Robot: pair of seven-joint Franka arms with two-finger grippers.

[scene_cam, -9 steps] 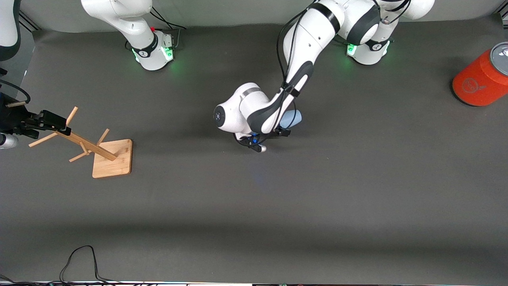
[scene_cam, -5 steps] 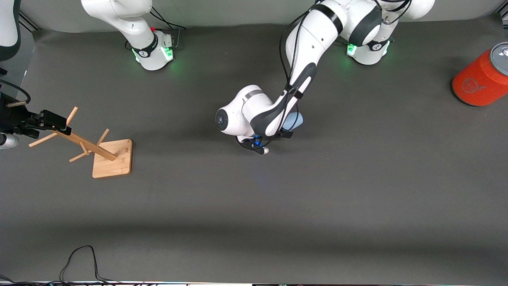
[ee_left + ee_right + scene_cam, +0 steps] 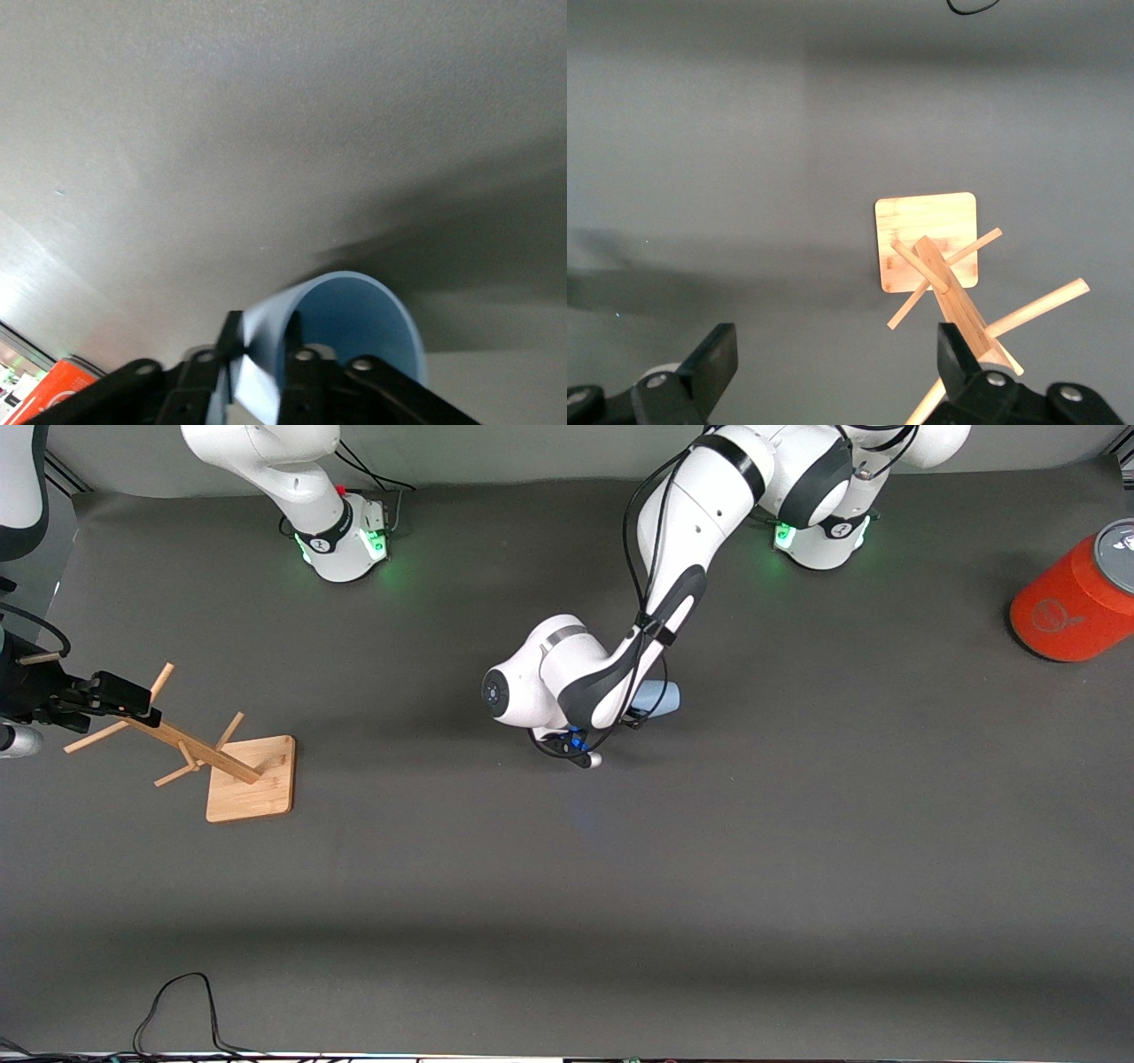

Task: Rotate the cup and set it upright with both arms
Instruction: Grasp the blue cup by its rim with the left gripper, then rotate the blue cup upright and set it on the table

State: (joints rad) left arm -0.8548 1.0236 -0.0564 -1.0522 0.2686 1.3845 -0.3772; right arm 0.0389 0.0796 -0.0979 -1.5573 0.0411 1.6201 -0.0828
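Look at your left gripper first. It is closing on the rim of the cup. One finger is inside the cup and the other is outside, against the wall. In the left wrist view you look right into the cup's open mouth, and it is blue inside.

From the front, the cup lies on its side. It sits near the middle of the table, a bit toward the arms' bases. Most of it hides under your left arm. Only one pale blue end pokes out. That end points toward the left arm's end of the table. The left gripper is low at the cup, mostly hidden by the wrist.

Your right gripper is spread wide and holds nothing. It hangs over the wooden rack at the right arm's end of the table. The rack has a square base and a post with pegs sticking out. The right gripper waits there, well apart from the cup.

An orange can with a grey lid stands at the left arm's end of the table. A black cable lies at the table edge nearest the front camera.
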